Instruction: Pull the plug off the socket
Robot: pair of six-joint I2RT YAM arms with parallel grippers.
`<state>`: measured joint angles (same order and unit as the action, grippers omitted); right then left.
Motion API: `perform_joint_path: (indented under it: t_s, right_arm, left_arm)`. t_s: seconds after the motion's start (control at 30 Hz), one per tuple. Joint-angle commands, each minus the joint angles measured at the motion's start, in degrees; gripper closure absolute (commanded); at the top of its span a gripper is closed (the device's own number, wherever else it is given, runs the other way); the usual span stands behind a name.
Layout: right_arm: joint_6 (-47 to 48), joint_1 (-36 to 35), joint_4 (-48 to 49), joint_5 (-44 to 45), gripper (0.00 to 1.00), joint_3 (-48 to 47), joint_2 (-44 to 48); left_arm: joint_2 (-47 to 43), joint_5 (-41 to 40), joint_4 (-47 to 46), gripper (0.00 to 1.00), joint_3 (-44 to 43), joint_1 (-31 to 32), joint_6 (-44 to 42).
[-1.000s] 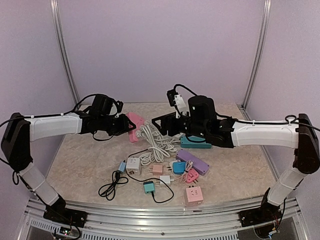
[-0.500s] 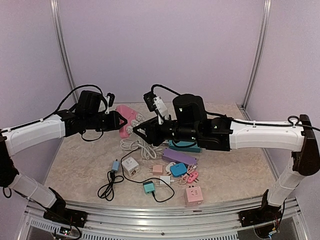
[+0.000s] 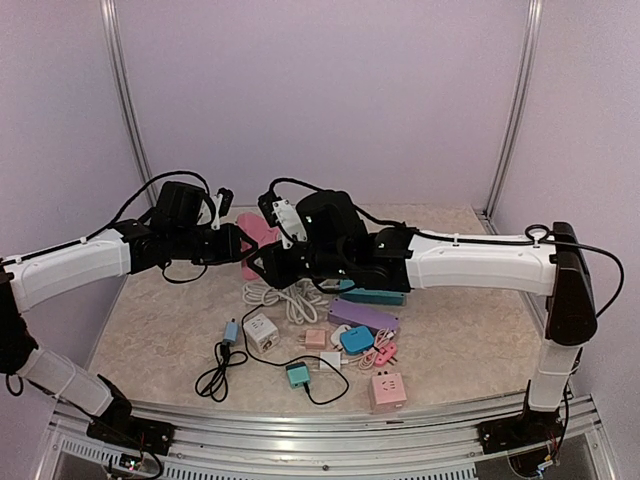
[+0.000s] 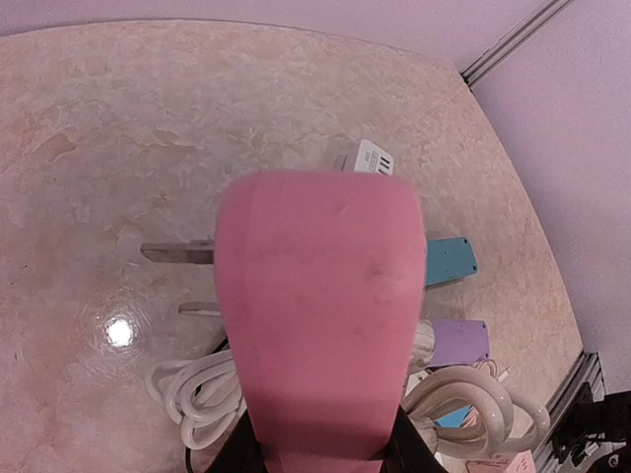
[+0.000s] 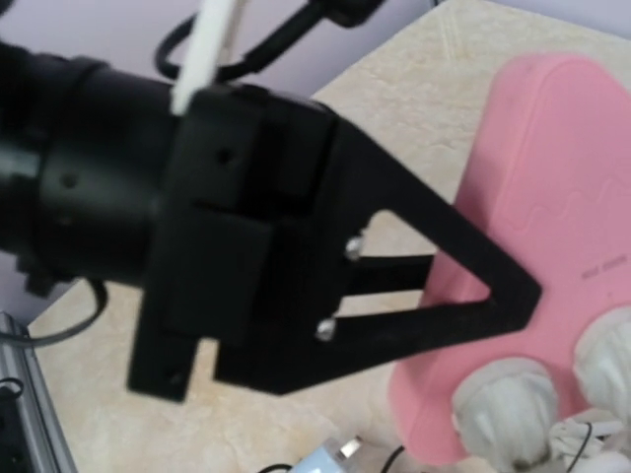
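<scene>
**A:** What is the left hand doing

**B:** It is clenched on the pink socket strip. The strip juts out past its fingertips and is held up off the counter

**A:** And the plug

**B:** Two white plugs are still seated in the strip's face, close by where the left hand's fingers pinch it. Their white cable drops to a loose coil on the counter below both hands

**A:** Where is the right hand

**B:** The right hand is just beside the left one, close against the strip. It is partly open, not clenched on a plug

**A:** Anything else nearby

**B:** A teal strip and a purple strip lie on the counter behind the right hand, under its arm
</scene>
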<state>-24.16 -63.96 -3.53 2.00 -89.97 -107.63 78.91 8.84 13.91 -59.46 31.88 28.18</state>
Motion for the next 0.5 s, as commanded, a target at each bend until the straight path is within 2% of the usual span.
perform_joint_path:
  t_s: [0.0,0.47]
  right_arm:
    - [-1.89,1.25,-5.3,1.1,0.66,-2.74,-2.38]
    - [0.43,3.84,-11.12,4.91,0.69,-3.07,-4.18]
  left_arm:
    - [-2.33,3.86,-8.4,0.96,-2.58,0.2,0.83]
    - [-2.89,4.93,-8.79,0.96,-2.85,0.2,-0.39]
